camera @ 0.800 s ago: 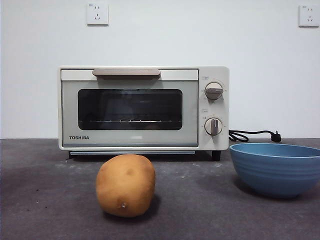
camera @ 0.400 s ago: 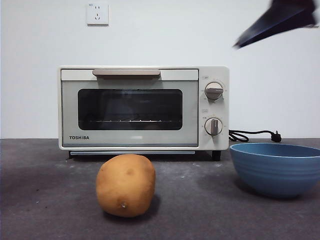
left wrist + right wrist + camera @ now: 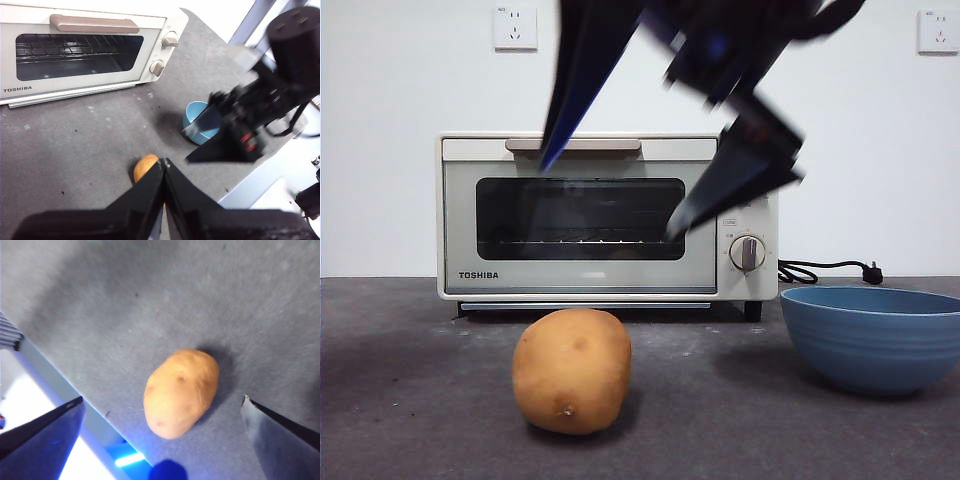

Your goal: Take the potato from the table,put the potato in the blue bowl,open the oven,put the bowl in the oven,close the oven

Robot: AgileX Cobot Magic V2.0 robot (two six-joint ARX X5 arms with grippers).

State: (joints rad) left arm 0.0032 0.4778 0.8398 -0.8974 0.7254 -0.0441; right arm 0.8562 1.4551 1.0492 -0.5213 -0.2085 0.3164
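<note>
The tan-orange potato (image 3: 572,370) lies on the dark grey table (image 3: 410,400), in front of the cream TOSHIBA oven (image 3: 460,215), whose door is closed. To the right stands the blue bowl (image 3: 872,335), with nothing visible in it. My right gripper (image 3: 615,190) hangs open and blurred high above the potato; in its wrist view the potato (image 3: 181,392) lies between the spread jaws of that gripper (image 3: 162,401), well below them. My left gripper (image 3: 164,162) is shut and holds nothing, high over the potato (image 3: 144,167), with the bowl (image 3: 196,114) beyond.
A black cord with plug (image 3: 825,270) trails from the oven's right side. Two wall sockets (image 3: 515,28) sit high on the white wall. The table's edge (image 3: 60,385) runs close to the potato in the right wrist view.
The right arm has swept in from the upper right corner to above the potato, jaws spread. Potato, bowl and oven have not moved.
</note>
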